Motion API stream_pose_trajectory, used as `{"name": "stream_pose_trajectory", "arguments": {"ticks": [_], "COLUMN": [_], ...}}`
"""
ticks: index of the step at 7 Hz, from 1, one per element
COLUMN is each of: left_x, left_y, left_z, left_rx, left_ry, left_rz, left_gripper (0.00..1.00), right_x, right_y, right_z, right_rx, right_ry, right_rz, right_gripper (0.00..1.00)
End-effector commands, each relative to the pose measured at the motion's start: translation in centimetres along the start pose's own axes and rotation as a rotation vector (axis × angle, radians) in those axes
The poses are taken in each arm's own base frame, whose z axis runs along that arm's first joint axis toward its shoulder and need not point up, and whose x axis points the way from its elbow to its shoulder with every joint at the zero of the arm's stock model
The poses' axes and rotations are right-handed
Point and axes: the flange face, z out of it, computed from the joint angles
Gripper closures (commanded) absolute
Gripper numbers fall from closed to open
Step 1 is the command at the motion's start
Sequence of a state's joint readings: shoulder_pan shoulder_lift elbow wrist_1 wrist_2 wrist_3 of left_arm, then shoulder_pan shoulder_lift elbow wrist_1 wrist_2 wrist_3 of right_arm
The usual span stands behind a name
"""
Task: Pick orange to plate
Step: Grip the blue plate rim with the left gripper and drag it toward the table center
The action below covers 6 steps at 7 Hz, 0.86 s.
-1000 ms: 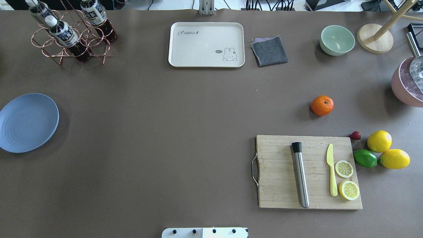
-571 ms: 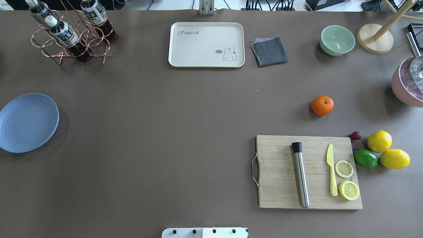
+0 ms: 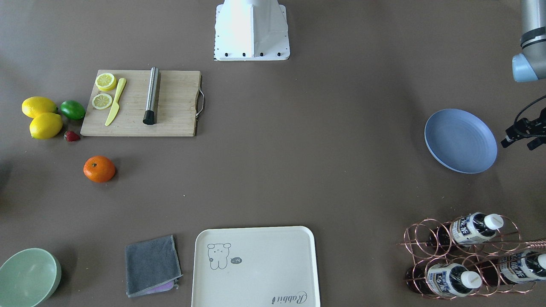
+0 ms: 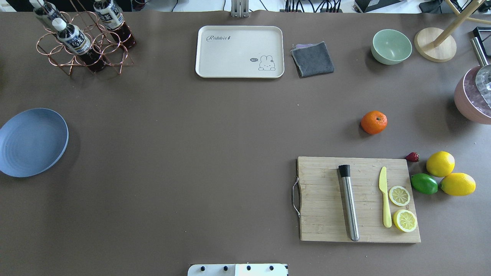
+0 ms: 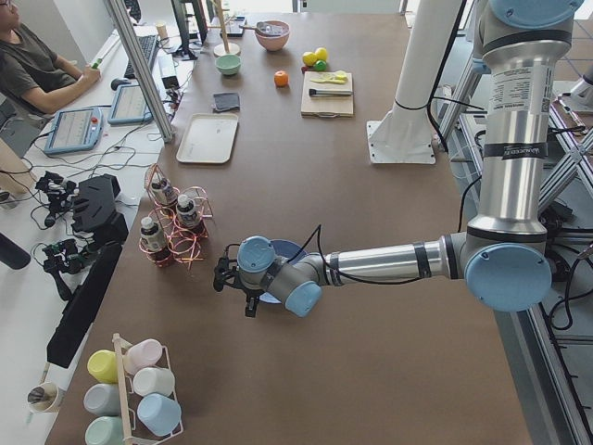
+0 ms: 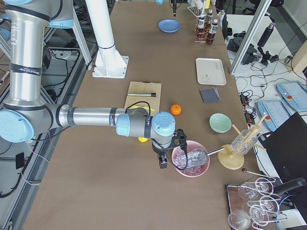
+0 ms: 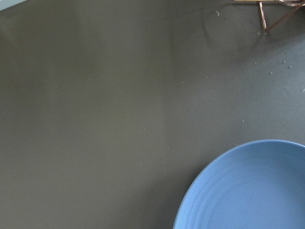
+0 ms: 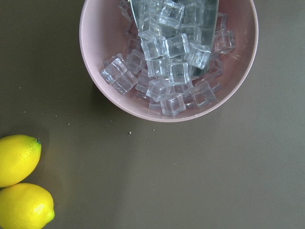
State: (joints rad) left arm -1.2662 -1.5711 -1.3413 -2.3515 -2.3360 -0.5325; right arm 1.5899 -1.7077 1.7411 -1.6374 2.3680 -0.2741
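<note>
The orange (image 4: pixel 374 122) lies on the brown table beyond the cutting board, alone and untouched; the front-facing view has the same orange (image 3: pixel 99 169) at its left. At the table's far left rests the empty blue-grey plate (image 4: pixel 32 142), whose rim fills the lower right of the left wrist view as the plate (image 7: pixel 248 191). My left gripper (image 5: pixel 232 278) hovers just beside that plate; I cannot tell its state. My right gripper (image 6: pixel 162 160) hangs next to the pink bowl, away from the orange (image 6: pixel 176 109), open.
A wooden cutting board (image 4: pixel 330 199) carries a metal muddler, a yellow knife and lemon slices. Two lemons (image 4: pixel 440 163), a lime (image 4: pixel 424 183) and a strawberry lie at its right. A pink ice bowl (image 8: pixel 100 81), cream tray (image 4: pixel 239 51), grey cloth, green bowl (image 4: pixel 391 46) and bottle rack (image 4: pixel 82 42) line the far side.
</note>
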Motion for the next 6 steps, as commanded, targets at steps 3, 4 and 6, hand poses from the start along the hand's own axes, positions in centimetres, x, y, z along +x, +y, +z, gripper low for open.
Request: {"name": "stream_pose_trajectory", "arguments": {"ticks": [3,4,6], "left_x": [3.0,3.4,2.9], "left_y": [0.5,0.1,0.3], "left_z": [4.5,4.7,5.1], "left_rx": [-0.07,-0.07,-0.081], "left_ry": [0.001,0.003,-0.003], "left_rz": [0.053,0.061,0.054], "left_gripper": [0.3,0.33,0.53], "right_x": [-1.0,-1.1,-1.1], "right_y": [-0.8,-0.8,-0.7], "right_z": [0.8,0.9,1.0], "right_rx": [-0.018,-0.021,-0.021], "right_ry": [-0.003,-0.003,-0.008], "right_rz": [-0.013,-0.013,-0.009], "right_gripper": [0.0,0.0,0.0]}}
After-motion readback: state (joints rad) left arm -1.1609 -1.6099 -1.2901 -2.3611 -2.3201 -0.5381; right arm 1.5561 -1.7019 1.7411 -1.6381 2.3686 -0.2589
